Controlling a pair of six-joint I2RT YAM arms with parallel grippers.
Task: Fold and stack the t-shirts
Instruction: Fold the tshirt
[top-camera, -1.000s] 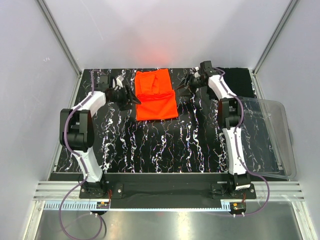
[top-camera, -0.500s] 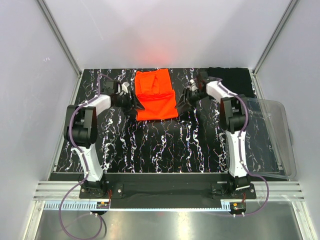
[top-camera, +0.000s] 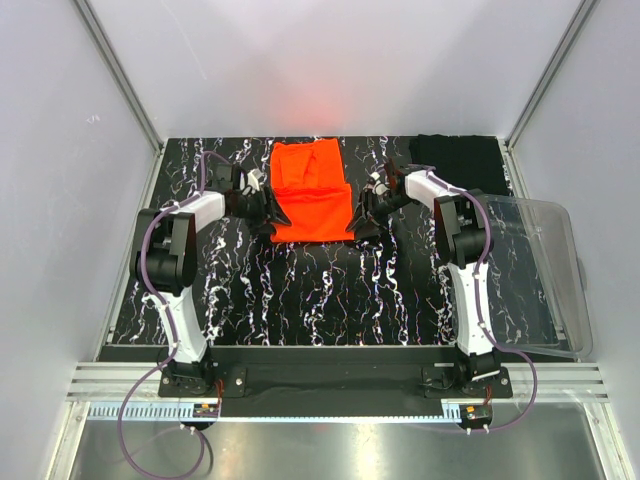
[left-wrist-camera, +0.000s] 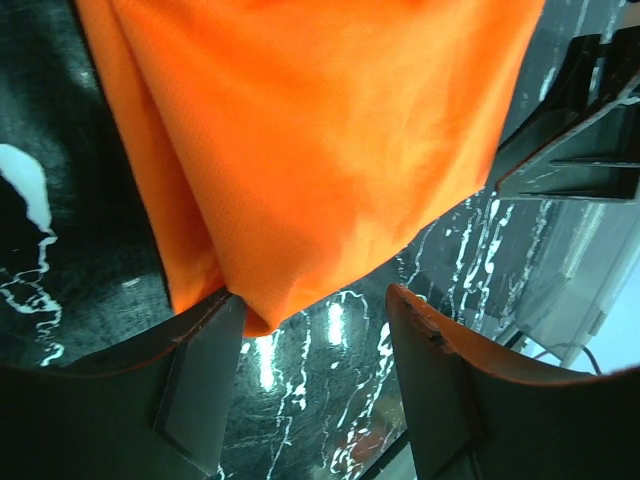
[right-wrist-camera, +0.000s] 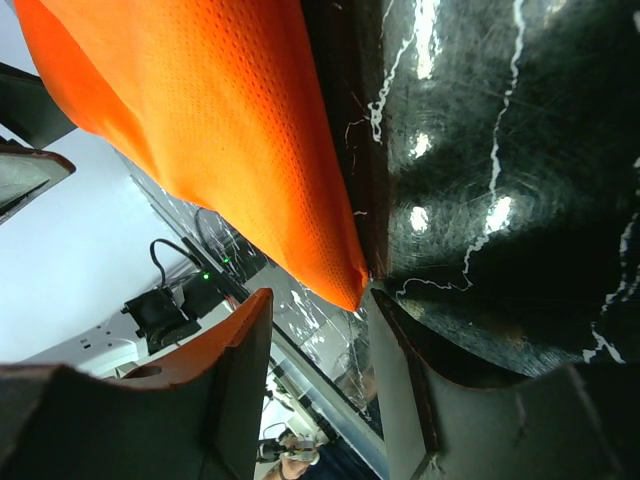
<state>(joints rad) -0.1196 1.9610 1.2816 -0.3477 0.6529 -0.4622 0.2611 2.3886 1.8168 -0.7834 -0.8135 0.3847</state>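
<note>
The orange-red t-shirt (top-camera: 312, 192) lies partly folded at the back middle of the table. The black t-shirt (top-camera: 458, 154) lies flat at the back right. My left gripper (top-camera: 271, 216) stands open low at the orange shirt's near left corner. In the left wrist view that corner (left-wrist-camera: 262, 310) rests against the left finger (left-wrist-camera: 200, 385) and reaches into the gap of the left gripper (left-wrist-camera: 312, 375). My right gripper (top-camera: 362, 218) is open at the near right corner. In the right wrist view the corner tip (right-wrist-camera: 348, 288) sits just ahead of the right gripper's (right-wrist-camera: 320, 360) gap.
A clear plastic bin (top-camera: 548, 270) lies tipped at the table's right edge, beside the right arm. The black marbled table (top-camera: 320, 300) stretches toward the arm bases. Grey walls close off the back and both sides.
Both grippers have come down the orange shirt's sides, toward me and inward, to its near corners. The right jaws have narrowed a little. The shirt has not moved.
</note>
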